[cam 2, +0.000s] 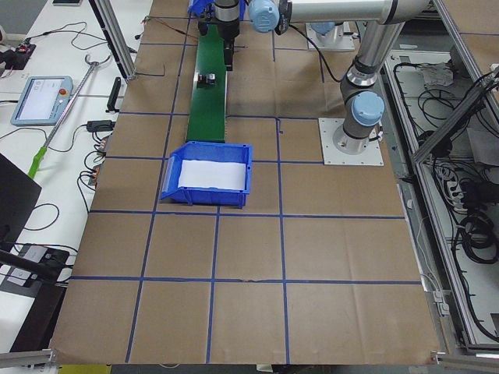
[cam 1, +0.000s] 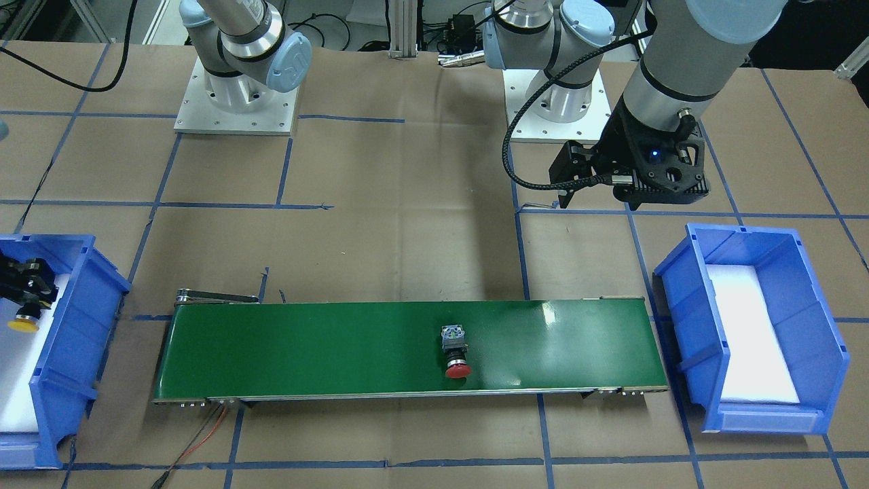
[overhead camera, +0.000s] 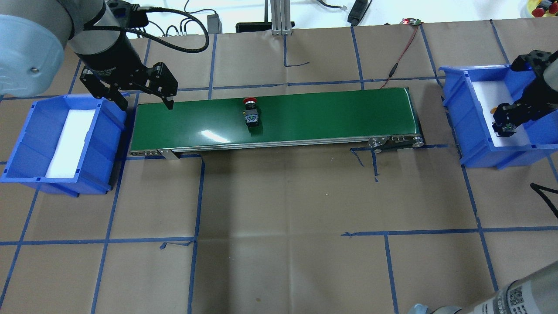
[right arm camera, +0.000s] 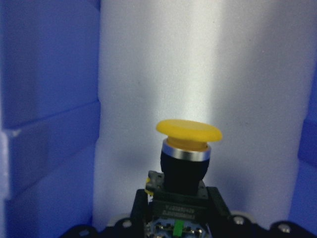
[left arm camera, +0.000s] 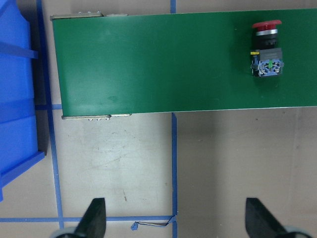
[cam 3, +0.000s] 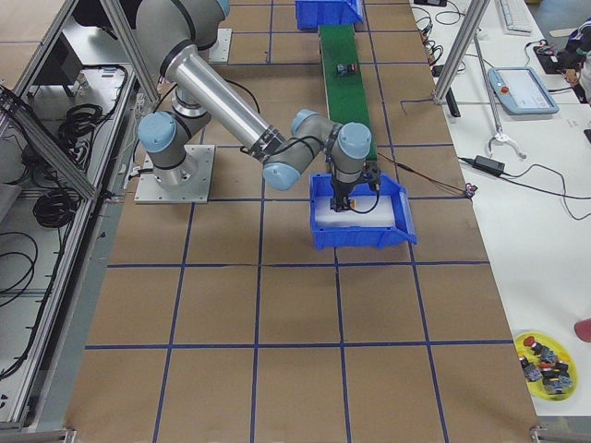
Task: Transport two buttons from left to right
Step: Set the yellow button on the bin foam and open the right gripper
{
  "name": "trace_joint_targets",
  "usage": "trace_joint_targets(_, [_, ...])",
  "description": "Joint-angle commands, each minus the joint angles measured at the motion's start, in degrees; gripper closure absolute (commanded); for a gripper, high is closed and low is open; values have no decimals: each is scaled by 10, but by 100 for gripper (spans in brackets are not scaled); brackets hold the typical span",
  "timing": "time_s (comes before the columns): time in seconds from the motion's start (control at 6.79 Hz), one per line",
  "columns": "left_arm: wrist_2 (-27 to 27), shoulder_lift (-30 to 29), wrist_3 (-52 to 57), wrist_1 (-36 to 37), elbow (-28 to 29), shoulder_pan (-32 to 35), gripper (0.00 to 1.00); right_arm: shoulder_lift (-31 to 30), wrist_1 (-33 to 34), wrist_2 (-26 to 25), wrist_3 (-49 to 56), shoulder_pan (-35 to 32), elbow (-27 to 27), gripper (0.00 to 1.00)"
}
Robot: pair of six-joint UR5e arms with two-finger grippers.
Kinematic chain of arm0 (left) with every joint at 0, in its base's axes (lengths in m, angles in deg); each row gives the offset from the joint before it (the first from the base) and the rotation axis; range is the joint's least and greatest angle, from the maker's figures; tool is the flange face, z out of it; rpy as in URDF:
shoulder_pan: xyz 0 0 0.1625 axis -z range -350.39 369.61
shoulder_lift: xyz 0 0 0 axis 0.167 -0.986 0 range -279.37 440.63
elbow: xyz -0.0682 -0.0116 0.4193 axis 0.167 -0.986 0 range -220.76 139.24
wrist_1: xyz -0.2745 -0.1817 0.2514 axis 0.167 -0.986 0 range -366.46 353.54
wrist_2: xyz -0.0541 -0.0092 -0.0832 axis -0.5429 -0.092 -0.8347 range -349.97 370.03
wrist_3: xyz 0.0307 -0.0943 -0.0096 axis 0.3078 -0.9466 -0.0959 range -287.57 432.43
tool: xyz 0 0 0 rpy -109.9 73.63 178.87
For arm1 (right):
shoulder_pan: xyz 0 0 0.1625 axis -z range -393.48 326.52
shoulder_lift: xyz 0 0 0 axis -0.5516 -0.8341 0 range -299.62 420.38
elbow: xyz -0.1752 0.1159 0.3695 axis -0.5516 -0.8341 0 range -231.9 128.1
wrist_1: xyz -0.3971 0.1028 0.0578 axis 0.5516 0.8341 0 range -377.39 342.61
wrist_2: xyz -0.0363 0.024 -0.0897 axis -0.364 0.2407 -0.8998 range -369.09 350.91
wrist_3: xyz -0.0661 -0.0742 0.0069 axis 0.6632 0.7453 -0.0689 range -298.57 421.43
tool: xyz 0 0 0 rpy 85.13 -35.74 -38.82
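Note:
The red button [cam 1: 458, 353] lies on its side near the middle of the green conveyor belt [cam 1: 305, 346]; it also shows in the overhead view [overhead camera: 251, 114] and the left wrist view [left arm camera: 266, 49]. My left gripper [overhead camera: 146, 104] is open and empty, above the belt's left end beside the left blue bin [overhead camera: 26, 144]. My right gripper [overhead camera: 505, 122] is shut on the body of the yellow button [right arm camera: 188, 148] and holds it inside the right blue bin [overhead camera: 457, 109], over the white pad. Whether the button touches the pad I cannot tell.
Both bins are lined with white foam, and the left bin holds nothing else. Blue tape lines cross the brown table cover [overhead camera: 283, 209]. A red-black wire [overhead camera: 401, 56] runs from the belt's right end toward the front.

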Motion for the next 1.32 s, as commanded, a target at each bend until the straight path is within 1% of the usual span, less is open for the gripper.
trace_joint_targets(0.0, [0, 1, 2, 0, 0, 0, 0, 24, 17, -1, 1, 8, 17, 97])
trace_joint_targets(0.15, [0, 1, 2, 0, 0, 0, 0, 25, 15, -4, 0, 8, 17, 90])
trace_joint_targets(0.29, [1, 1, 2, 0, 1, 0, 0, 23, 17, -1, 0, 8, 15, 44])
trace_joint_targets(0.44, [1, 1, 2, 0, 1, 0, 0, 22, 17, 2, -4, 8, 14, 3])
trace_joint_targets(0.88, [0, 1, 2, 0, 1, 0, 0, 7, 12, 1, -7, 8, 4, 2])
trace_joint_targets(1.03, [0, 1, 2, 0, 1, 0, 0, -26, 9, 1, -14, 6, -5, 2])
trace_joint_targets(1.18, [0, 1, 2, 0, 1, 0, 0, -68, -13, 0, -46, 3, -14, 1])
